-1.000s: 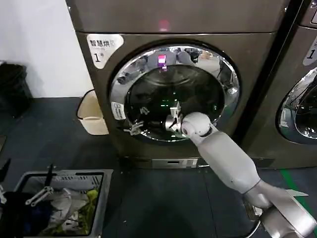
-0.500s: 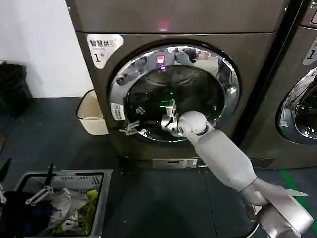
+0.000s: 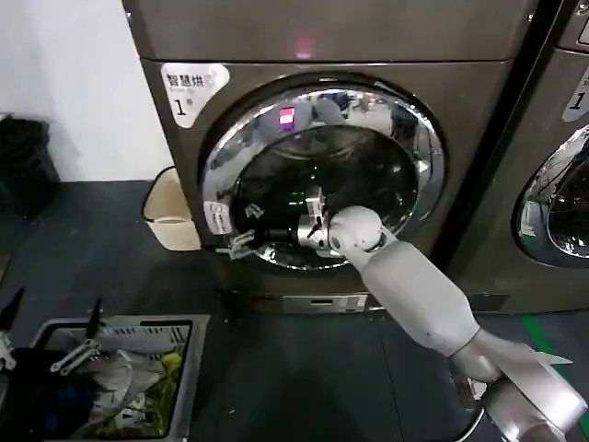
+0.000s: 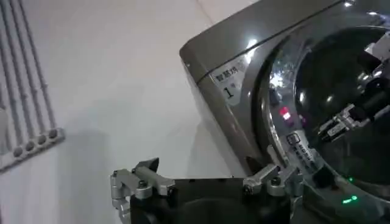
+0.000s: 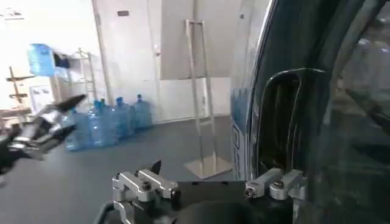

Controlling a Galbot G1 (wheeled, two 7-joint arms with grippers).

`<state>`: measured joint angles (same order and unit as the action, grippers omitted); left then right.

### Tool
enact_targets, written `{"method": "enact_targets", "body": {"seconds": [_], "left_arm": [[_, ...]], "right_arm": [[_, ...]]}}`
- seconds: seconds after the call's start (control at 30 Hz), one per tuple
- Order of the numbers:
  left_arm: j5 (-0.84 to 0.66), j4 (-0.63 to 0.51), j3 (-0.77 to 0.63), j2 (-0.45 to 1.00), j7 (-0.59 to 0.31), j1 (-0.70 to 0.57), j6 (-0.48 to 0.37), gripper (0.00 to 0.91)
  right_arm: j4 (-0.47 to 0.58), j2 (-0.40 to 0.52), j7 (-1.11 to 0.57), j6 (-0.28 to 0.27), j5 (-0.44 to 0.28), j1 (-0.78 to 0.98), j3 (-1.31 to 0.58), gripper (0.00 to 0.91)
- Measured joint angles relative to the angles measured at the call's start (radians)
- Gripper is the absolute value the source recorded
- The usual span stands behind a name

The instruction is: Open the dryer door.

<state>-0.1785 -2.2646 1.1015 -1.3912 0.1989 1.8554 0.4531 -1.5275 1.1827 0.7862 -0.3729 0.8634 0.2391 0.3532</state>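
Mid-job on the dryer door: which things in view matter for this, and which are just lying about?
For the job:
- dryer door, starting to swing out at its left edge
- dryer
- right gripper, at the door's left edge

Lying about:
- neighbouring machine
- laundry basket, on the floor at left
- beige bin, beside the dryer
- left gripper, idle, fingers apart

You get dim, even light in the head view, with a dark floor [image 3: 294, 368]. Glare and room reflections streak the door [image 3: 322, 175] ring, and a pink light glows on it. In the left wrist view the white wall [image 4: 91, 79] is bright and soft. The right wrist view is blurred, washed out far off.
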Motion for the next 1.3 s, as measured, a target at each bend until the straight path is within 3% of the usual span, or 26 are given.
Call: {"method": "enact_targets", "body": {"seconds": [0.27, 0.6, 0.97, 1.3], "left_arm": [[-0.078, 0.032, -0.049, 0.102, 0.017, -0.1, -0.105, 0.907], [-0.15, 0.087, -0.112, 0.242, 0.028, -0.223, -0.147, 0.907], [-0.174, 0.169, -0.216, 0.362, 0.05, -0.314, -0.154, 0.907], [-0.209, 0.201, -0.298, 0.47, 0.121, -0.347, -0.17, 0.907]], "right_arm": [[-0.116, -0.082, 0.009, -0.024, 0.057, 0.024, 0.013, 0.907], [-0.257, -0.206, 0.057, -0.03, 0.101, 0.051, 0.017, 0.907], [-0.38, -0.347, 0.137, -0.003, 0.13, 0.084, 0.005, 0.907], [-0.417, -0.46, 0.272, 0.055, 0.137, 0.12, -0.008, 0.907]]}}
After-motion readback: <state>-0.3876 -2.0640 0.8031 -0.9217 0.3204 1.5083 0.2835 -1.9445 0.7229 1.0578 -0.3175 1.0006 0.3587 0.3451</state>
